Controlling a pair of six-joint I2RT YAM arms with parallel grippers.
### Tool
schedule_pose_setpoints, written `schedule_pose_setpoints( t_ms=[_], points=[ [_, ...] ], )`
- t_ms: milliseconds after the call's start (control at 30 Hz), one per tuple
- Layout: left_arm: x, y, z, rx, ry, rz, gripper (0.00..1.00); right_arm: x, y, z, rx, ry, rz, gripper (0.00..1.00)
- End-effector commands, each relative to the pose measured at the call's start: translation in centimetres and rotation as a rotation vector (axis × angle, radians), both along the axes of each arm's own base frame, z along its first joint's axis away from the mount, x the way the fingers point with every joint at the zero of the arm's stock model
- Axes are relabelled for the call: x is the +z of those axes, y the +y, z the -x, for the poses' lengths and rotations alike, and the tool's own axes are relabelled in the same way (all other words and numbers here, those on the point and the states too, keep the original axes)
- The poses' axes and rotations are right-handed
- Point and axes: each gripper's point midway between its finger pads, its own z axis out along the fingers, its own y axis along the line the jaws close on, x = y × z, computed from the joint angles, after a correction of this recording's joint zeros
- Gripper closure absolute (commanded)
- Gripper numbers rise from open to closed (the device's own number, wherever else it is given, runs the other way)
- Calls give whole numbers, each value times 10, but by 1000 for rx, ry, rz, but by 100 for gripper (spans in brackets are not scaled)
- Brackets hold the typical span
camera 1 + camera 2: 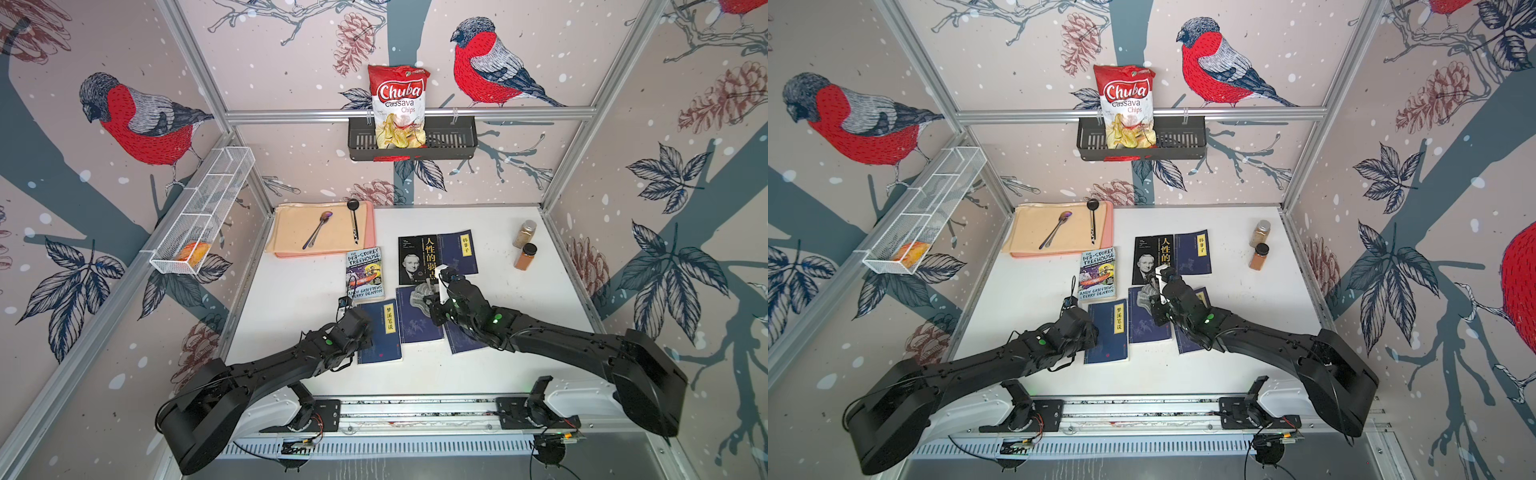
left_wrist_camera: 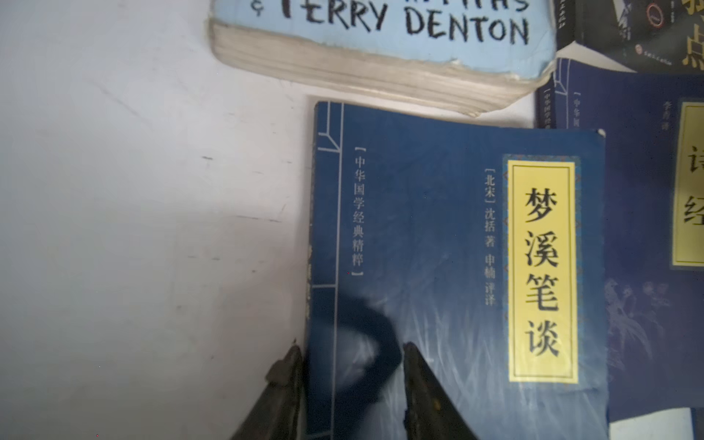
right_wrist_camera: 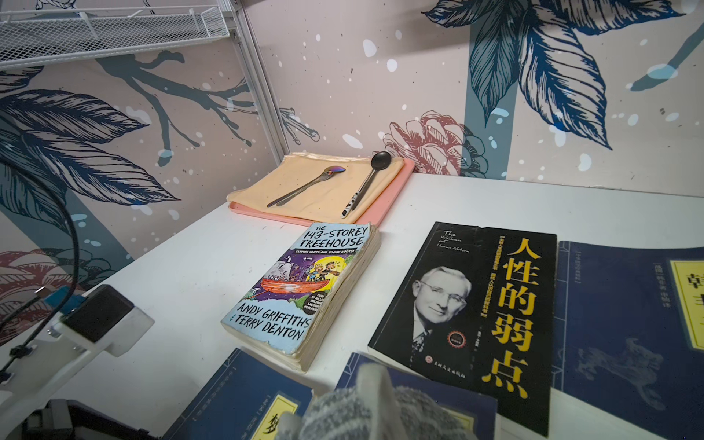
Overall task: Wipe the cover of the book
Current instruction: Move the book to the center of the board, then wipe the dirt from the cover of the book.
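We see the right gripper (image 1: 433, 303) clamped on a grey cloth (image 1: 419, 296), which sits over the far end of the middle dark-blue book (image 1: 415, 330) in the near row on the white table (image 1: 291, 299). The left gripper (image 2: 352, 381) is narrowly parted, straddling the spine edge of the neighbouring blue book (image 2: 438, 247).

Chip bag (image 1: 398, 106): "Chuba Cassava Chips"; paperback (image 3: 304, 293): "143-Storey Treehouse"; blue bk (image 2: 457, 266): "梦溪笔谈".

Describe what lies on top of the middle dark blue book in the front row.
A grey cloth sits on the middle blue book, pinched in the right gripper. The gripper hides part of the cover beneath it in both top views.
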Motion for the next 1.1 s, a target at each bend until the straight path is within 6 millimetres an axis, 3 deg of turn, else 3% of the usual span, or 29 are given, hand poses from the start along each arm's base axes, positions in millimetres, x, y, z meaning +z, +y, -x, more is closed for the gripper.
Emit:
schedule_pose_setpoints(
  t_ms=[0,233,367,567,633,700,833,933,1000,1067],
  points=[
    [-3,-12,4,-38,29,47,61,5,9,5,36,13,-28,85],
    [1,-27,-3,-68,13,84,63,2,13,8,44,25,-5,85],
    [7,-14,-6,-53,-7,7,61,-1,19,13,68,37,9,85],
    [46,15,-22,-17,-148,-141,48,-11,45,32,163,80,29,85],
    [61,13,-28,-43,-216,-137,50,-12,55,38,190,113,2,85],
    [70,10,-34,-76,-255,-116,59,-13,64,44,213,142,-26,85],
    [62,6,-47,-138,-261,-54,70,-21,79,59,234,180,-37,85],
    [51,4,-56,-153,-239,-50,79,-40,88,75,260,236,-30,86],
    [47,-2,-61,-186,-228,-62,72,-57,90,85,261,279,-5,88],
    [43,-7,-63,-214,-219,-71,71,-71,91,95,262,313,17,88]
  ],
)
